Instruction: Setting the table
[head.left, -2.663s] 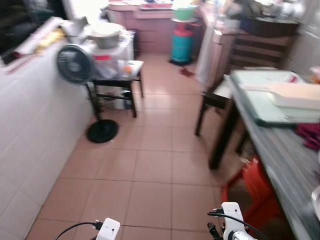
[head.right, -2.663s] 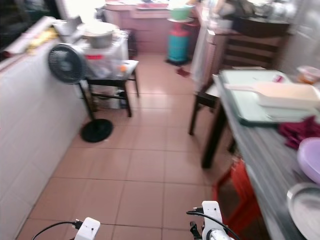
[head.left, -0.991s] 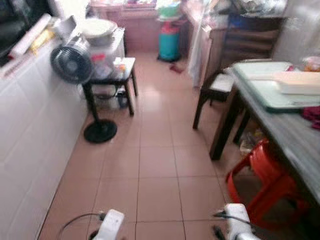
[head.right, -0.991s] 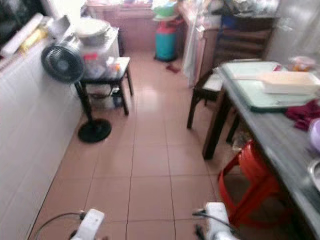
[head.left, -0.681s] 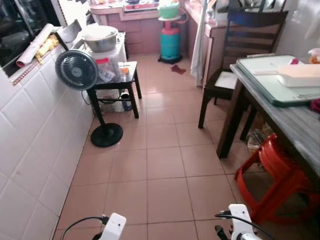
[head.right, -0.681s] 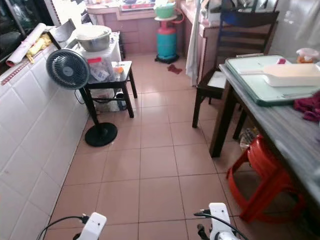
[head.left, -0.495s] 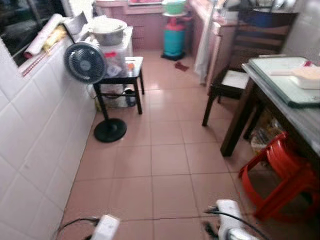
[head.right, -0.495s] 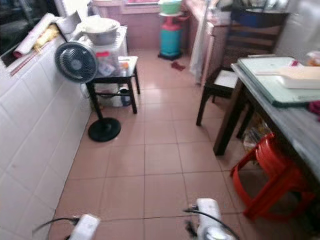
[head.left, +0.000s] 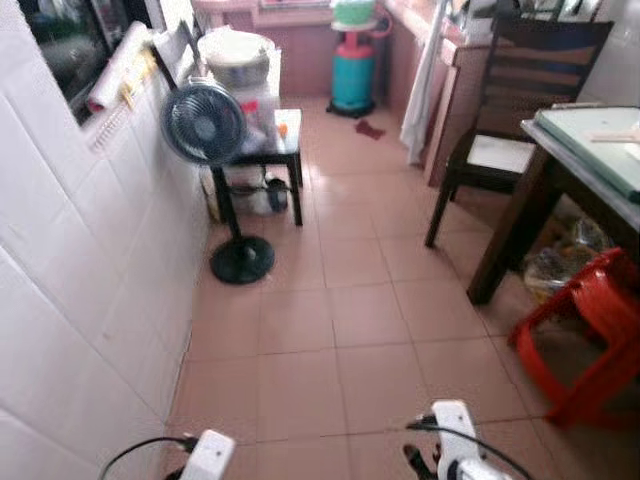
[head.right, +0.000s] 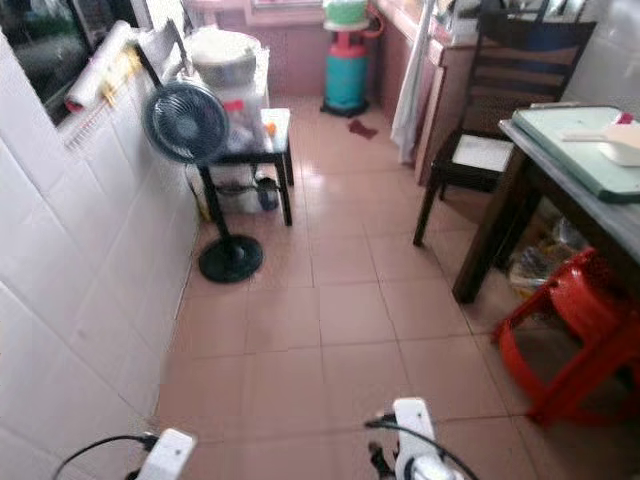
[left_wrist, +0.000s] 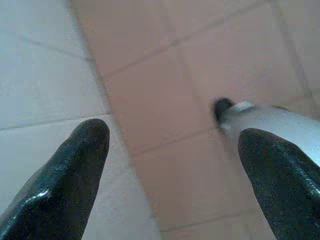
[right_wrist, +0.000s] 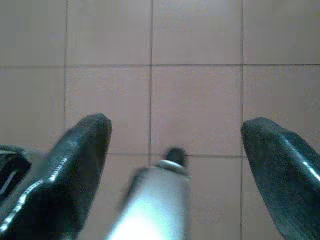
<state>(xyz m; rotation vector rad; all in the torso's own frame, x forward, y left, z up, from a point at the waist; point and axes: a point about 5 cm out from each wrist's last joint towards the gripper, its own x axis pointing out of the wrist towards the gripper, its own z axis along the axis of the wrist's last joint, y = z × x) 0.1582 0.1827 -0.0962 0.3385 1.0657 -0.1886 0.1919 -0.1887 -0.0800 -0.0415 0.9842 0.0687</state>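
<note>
The dining table (head.right: 600, 215) stands at the right edge with a pale green tray (head.right: 575, 145) and a white dish (head.right: 625, 140) on its top. A dark wooden chair (head.right: 500, 110) sits at its far end. Both arms hang low, their white wrist ends at the bottom of the head views. My left gripper (left_wrist: 175, 145) is open over the floor tiles beside the white wall tiles, holding nothing. My right gripper (right_wrist: 175, 135) is open above the pink floor, with nothing between its fingers.
White tiled wall (head.left: 90, 300) runs close along the left. A standing fan (head.left: 205, 125) and a small black side table (head.left: 265, 150) with a lidded pot (head.left: 238, 55) are ahead left. Red plastic stools (head.left: 590, 320) sit under the table. A teal gas cylinder (head.left: 352, 75) stands at the far end.
The whole picture has shifted: the camera turned left, so the wall takes more of the left side and the table has slid toward the right edge. Both arms still hang low.
</note>
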